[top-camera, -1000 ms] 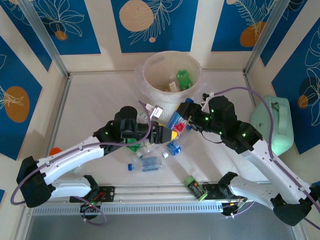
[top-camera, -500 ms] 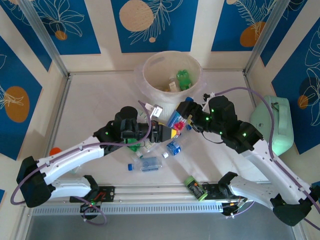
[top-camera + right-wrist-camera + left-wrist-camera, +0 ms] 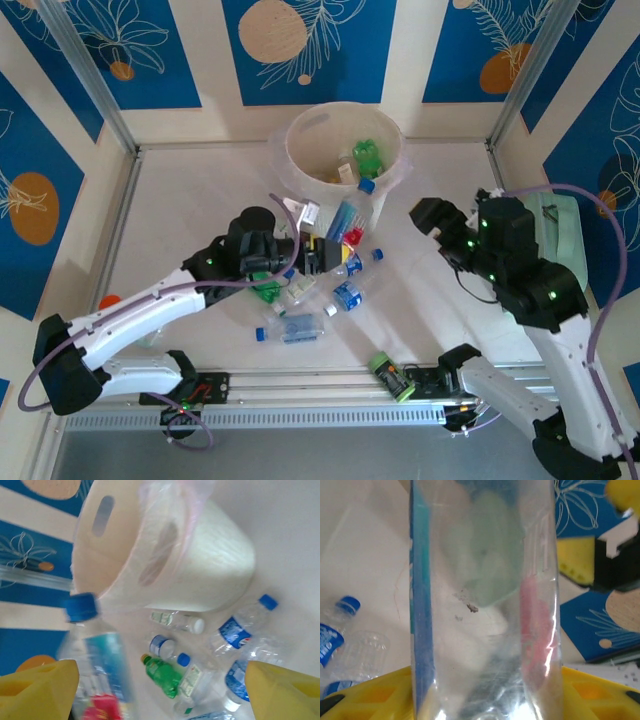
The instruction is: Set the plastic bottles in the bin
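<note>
My left gripper (image 3: pixel 325 250) is shut on a clear bottle (image 3: pixel 347 220) with a blue label and blue cap, held tilted just in front of the bin (image 3: pixel 300 140). In the left wrist view that bottle (image 3: pixel 485 605) stands between my yellow fingers (image 3: pixel 365 692). My right gripper (image 3: pixel 420 212) is open, off to the right of the bottle and apart from it. The right wrist view shows its gripper (image 3: pixel 162 690) with jaws wide and nothing between them, the held bottle (image 3: pixel 97 650) blurred at left, and the bin (image 3: pixel 200 560). A green bottle (image 3: pixel 367 155) lies inside the bin.
Loose bottles lie under the left gripper: a blue-labelled one (image 3: pixel 348 295), a clear one (image 3: pixel 297 329) and a green one (image 3: pixel 265 291). A small green-and-black object (image 3: pixel 392 376) sits by the near rail. A mint-green case (image 3: pixel 560 235) stands at the right wall.
The right gripper has opened, let go of the blue-capped bottle and pulled back to the right. The left gripper has closed on that bottle and now holds it alone, tilted toward the bin.
</note>
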Controlling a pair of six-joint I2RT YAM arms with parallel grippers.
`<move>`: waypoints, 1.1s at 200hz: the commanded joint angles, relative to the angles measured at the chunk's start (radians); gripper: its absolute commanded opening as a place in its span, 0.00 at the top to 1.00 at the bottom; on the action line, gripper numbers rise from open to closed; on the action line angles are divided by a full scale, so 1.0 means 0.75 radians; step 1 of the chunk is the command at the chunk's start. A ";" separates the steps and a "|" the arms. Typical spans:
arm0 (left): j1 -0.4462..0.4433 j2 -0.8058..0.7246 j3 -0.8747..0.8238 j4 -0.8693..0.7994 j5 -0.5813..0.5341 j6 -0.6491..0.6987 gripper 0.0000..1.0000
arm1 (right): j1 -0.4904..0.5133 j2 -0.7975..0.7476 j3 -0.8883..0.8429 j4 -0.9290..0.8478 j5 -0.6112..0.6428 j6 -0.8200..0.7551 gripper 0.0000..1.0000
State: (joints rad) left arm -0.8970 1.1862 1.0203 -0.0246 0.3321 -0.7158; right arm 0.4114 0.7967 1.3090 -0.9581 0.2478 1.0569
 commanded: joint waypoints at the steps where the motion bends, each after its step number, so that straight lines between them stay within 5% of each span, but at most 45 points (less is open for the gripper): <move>1: 0.026 0.016 0.166 -0.066 -0.126 0.036 0.44 | -0.050 -0.050 -0.068 -0.120 -0.041 -0.030 0.15; 66: 0.150 0.300 0.699 -0.234 -0.133 -0.009 0.45 | -0.044 -0.137 -0.331 -0.094 -0.174 0.050 0.18; 135: 0.401 0.704 0.996 -0.108 0.161 -0.341 0.46 | 0.072 -0.144 -0.465 -0.052 -0.151 0.122 0.19; 174: 0.421 0.830 1.145 -0.172 0.185 -0.334 0.44 | 0.151 -0.108 -0.537 -0.035 -0.101 0.163 0.19; 220: 0.421 0.862 1.180 -0.179 0.199 -0.372 0.24 | 0.184 0.005 -0.639 0.079 -0.066 0.195 0.20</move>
State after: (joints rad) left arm -0.5827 1.8400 1.8629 -0.1654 0.4454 -0.9783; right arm 0.5442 0.7593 0.8680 -0.9611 0.1761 1.1770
